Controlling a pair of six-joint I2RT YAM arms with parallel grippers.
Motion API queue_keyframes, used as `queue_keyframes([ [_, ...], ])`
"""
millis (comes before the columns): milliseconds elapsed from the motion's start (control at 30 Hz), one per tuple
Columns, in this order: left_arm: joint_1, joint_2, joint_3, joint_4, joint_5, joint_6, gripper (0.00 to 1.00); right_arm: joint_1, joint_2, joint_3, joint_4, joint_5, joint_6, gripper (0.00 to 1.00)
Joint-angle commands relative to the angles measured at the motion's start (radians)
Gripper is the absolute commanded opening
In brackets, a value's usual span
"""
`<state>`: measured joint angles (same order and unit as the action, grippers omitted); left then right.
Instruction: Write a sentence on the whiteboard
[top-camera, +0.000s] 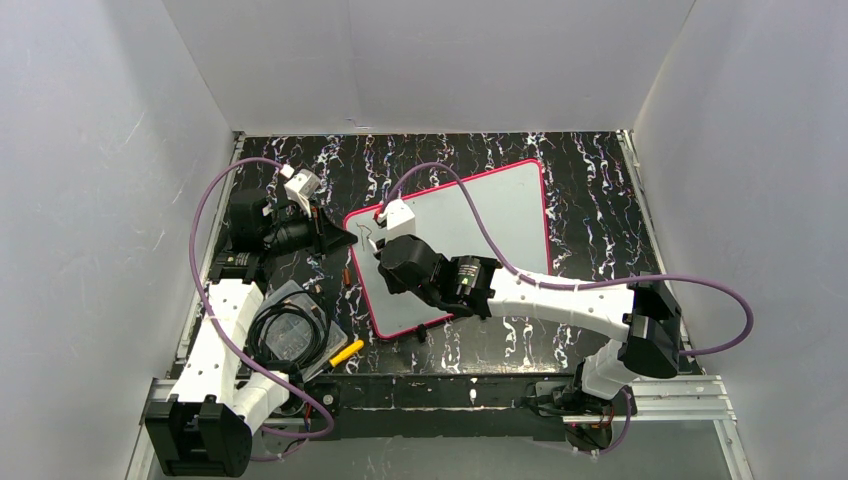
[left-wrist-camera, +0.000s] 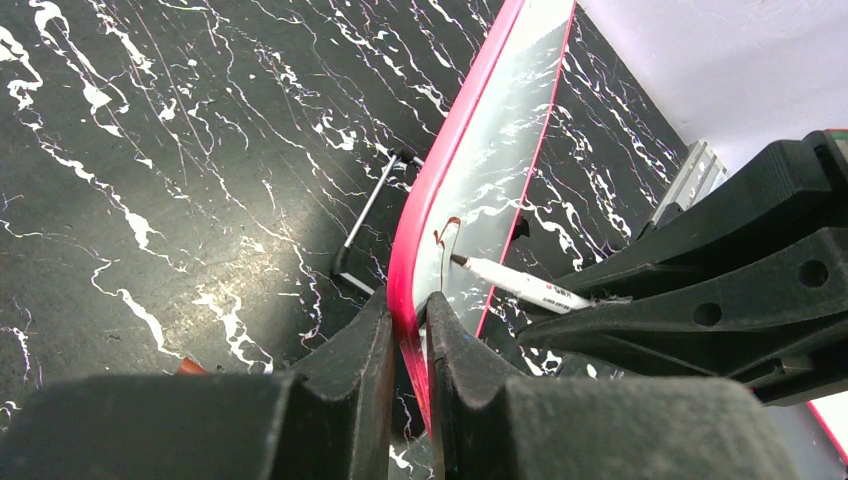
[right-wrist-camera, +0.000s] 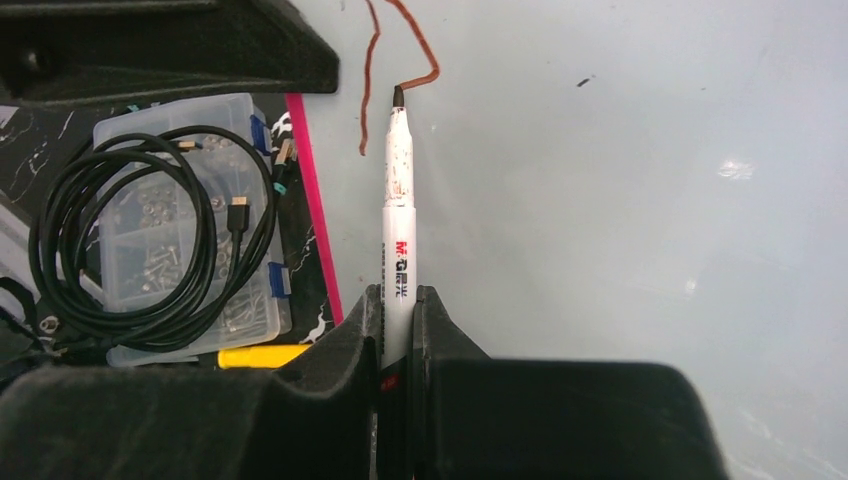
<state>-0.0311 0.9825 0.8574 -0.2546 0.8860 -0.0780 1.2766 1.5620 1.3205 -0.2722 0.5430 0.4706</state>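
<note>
The whiteboard (top-camera: 490, 225) is propped at a tilt above the black marbled table, with a glossy white face and a pink-red frame. My left gripper (top-camera: 345, 240) is shut on its left frame edge; the left wrist view shows the jaws pinching the pink rim (left-wrist-camera: 410, 320). My right gripper (top-camera: 390, 255) is shut on a white marker (right-wrist-camera: 400, 210), tip down on the board (right-wrist-camera: 620, 200). Of the sentence, only a first reddish-brown stroke (right-wrist-camera: 372, 90) shows beside the tip. The stroke (left-wrist-camera: 447, 228) and the marker (left-wrist-camera: 510, 283) also show in the left wrist view.
A clear plastic parts box with a coiled black cable on it (top-camera: 290, 330) sits near left of the board, also in the right wrist view (right-wrist-camera: 170, 230). A yellow item (top-camera: 347, 352) lies beside it. A small brown piece (top-camera: 347, 275) and a metal rod of the stand show by the board's left edge. White walls enclose the table.
</note>
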Motion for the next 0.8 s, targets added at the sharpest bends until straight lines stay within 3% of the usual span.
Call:
queue_keyframes([
  [0,-0.015,-0.031,-0.011,-0.026,0.010,0.051,0.00,-0.001,0.002,-0.007,0.044,-0.037,-0.019,0.01],
  [767,-0.015,-0.031,-0.009,-0.031,0.007,0.055,0.00,0.001,-0.027,-0.044,-0.013,0.050,0.034,0.01],
])
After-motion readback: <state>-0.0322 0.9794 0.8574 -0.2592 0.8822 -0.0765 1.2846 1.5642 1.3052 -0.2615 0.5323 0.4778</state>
